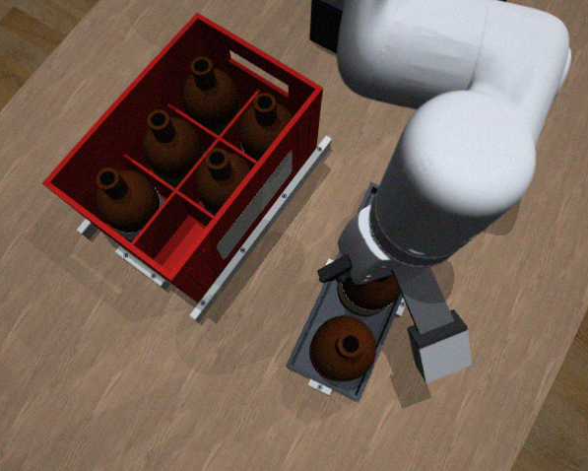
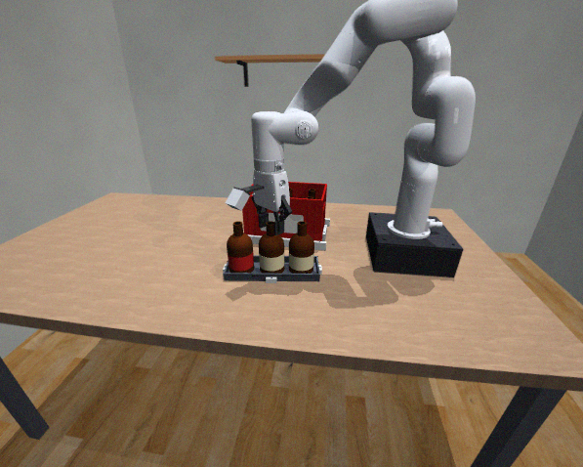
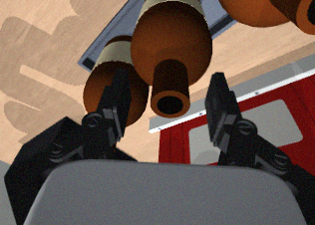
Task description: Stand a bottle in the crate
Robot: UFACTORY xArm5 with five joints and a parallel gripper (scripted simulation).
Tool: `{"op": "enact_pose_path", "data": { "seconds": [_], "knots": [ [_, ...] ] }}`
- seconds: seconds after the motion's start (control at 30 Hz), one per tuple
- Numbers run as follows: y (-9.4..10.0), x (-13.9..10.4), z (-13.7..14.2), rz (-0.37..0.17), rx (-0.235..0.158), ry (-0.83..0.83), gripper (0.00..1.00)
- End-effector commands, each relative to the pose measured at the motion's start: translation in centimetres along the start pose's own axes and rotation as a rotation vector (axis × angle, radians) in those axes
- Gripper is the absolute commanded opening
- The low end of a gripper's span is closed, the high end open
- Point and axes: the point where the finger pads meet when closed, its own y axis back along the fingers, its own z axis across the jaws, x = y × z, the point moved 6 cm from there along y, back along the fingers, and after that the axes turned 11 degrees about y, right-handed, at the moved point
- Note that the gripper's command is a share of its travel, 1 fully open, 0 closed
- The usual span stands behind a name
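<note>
The white jointed arm [image 2: 435, 105] points its open, empty hand [image 2: 272, 219] straight down over the middle brown glass bottle [image 2: 271, 249] on the grey tray [image 2: 271, 275], beside the red crate [image 1: 304, 105]; from above, the arm hides the tray's far bottle.

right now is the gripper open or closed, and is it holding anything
Gripper: open, holding nothing; its black fingers stand apart on either side of the neck of the middle brown glass bottle on the grey tray.
</note>
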Motion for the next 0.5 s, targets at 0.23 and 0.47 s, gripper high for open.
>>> {"op": "enact_pose_path", "data": {
  "seconds": [0.23,0.47],
  "knots": [
    [0.06,0.08,0.07,0.003,-0.003,0.0,0.65],
    [0.06,0.08,0.07,0.003,-0.003,0.0,0.0]
  ]
}}
